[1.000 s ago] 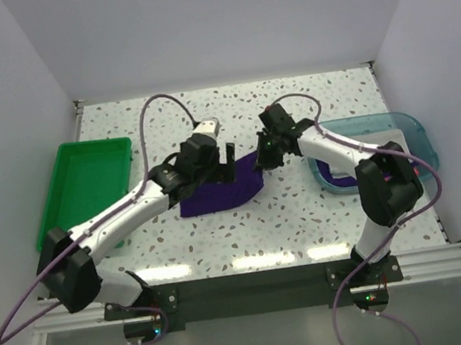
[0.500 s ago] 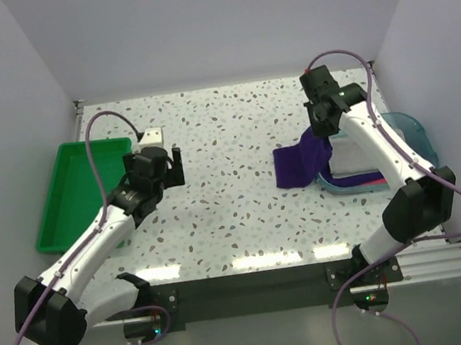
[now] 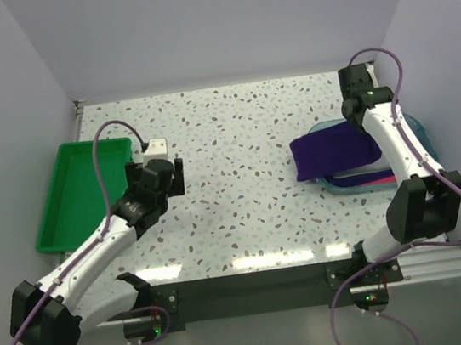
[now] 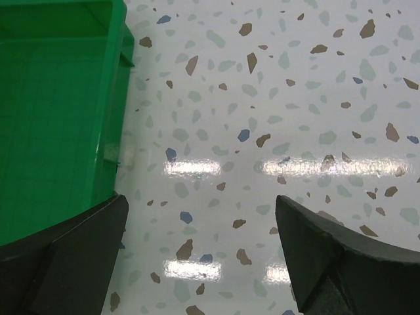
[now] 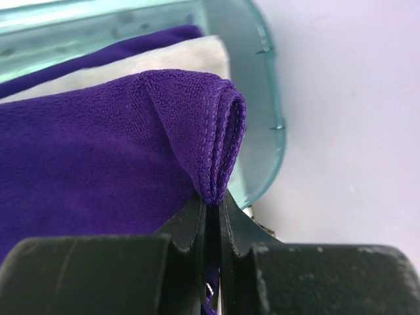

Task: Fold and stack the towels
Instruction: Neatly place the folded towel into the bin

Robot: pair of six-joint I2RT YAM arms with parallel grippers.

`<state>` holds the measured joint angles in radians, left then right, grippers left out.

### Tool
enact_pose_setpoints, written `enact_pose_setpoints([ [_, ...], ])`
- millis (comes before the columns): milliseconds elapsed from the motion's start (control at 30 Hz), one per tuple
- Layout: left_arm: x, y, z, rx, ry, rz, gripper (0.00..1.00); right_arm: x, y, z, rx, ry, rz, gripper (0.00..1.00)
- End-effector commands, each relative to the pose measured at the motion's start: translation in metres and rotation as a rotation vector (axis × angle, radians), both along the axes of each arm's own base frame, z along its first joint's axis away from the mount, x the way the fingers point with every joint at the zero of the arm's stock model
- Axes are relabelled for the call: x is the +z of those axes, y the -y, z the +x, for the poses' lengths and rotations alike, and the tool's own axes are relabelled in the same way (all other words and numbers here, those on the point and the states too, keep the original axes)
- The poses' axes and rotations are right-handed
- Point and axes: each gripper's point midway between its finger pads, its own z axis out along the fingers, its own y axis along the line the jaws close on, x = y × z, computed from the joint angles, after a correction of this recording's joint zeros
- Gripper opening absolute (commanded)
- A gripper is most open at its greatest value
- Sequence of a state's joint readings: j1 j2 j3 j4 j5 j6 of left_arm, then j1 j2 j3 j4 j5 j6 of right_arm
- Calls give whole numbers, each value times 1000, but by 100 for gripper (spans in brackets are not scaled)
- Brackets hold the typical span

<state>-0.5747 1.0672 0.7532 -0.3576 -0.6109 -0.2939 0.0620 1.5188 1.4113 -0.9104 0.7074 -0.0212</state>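
Glossy speckled tabletop [image 3: 253,208], lavender walls [image 3: 218,20], purple towel [image 3: 331,151]

Seen from above, the dark purple towel [image 3: 333,151] drapes over most of the teal tray [image 3: 414,124], so the stack beneath shows only as a pale sliver, a thin pink edge [image 3: 371,179] and a purple strip at the near rim. In the right wrist view that towel runs off the left edge, the pale towel [image 5: 131,62] under it is mostly buried, and the right gripper [image 5: 211,203] is a dark blur along the bottom. The left wrist view cuts the green bin [image 4: 52,98] at its top and left, and the left gripper [image 4: 200,210] at the bottom.
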Motion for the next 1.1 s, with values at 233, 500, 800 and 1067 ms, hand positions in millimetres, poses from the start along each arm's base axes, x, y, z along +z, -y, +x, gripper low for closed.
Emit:
enact_pose_setpoints([
  [233,25,-6,6,50,118,-6,100,29,39,24,1,42,-176,0],
  [500,23,-5,6,46,116,1,100,2,56,30,-48,11,-175,0],
  [800,21,-5,7,47,108,8,100,-42,87,26,-195,-26,-191,5],
  [1067,11,1,9,32,62,12,100,-49,114,18,-355,-61,-279,74],
])
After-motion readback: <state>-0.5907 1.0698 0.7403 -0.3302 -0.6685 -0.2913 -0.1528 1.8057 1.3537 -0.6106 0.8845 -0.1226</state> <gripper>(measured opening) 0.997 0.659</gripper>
